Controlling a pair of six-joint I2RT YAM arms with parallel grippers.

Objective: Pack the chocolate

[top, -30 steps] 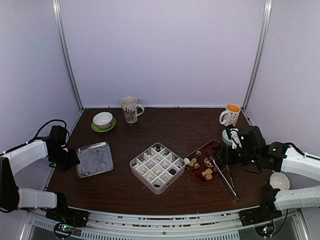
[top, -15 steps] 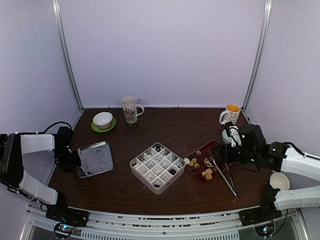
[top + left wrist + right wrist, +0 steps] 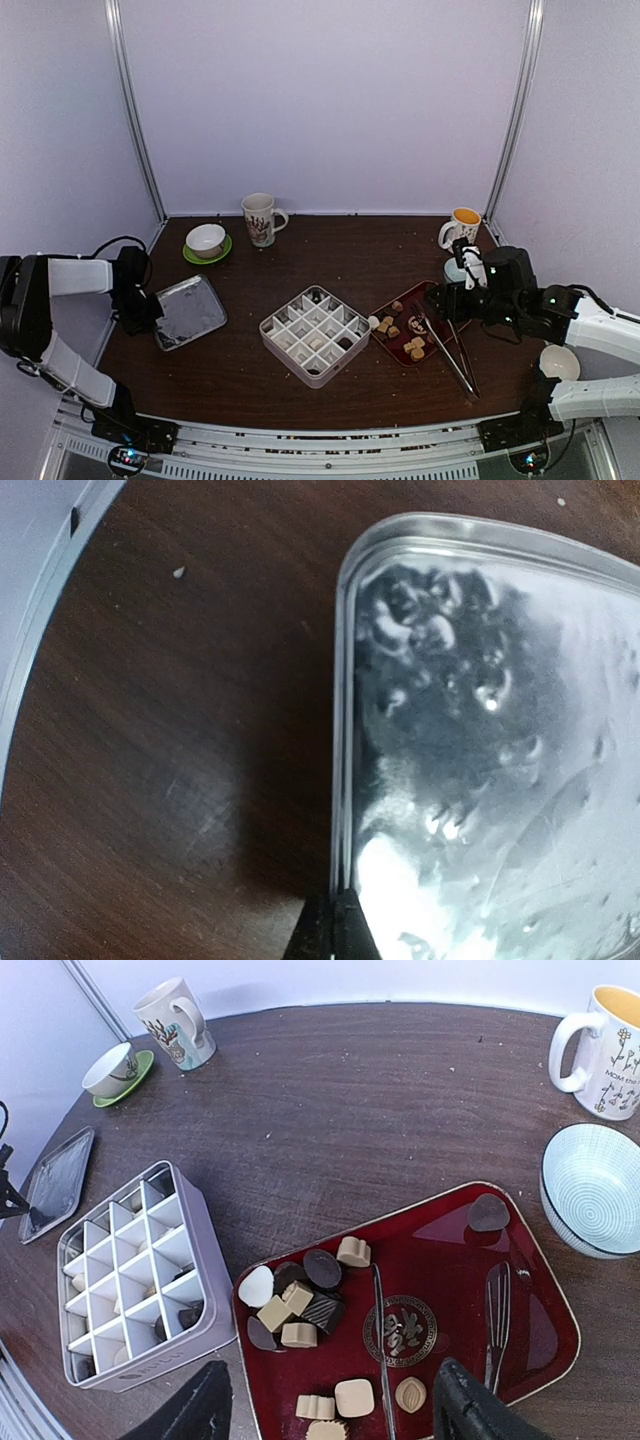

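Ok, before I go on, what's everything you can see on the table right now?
chocolates: over a dozen, dark, tan and white, on the red tray; a few more in the grid box
red tray: one, right of centre
grid box: one, white, centre
tongs: one, metal, lying on the red tray
metal tray: one, silver, left
patterned mug: one, white, back left
yellow-lined mug: one, back right
white bowl: one, on green saucer, back left
striped bowl: one, beside red tray
plain bowl: one, white, far right
left fingers: shut on metal tray's rim
right fingers: open, above red tray
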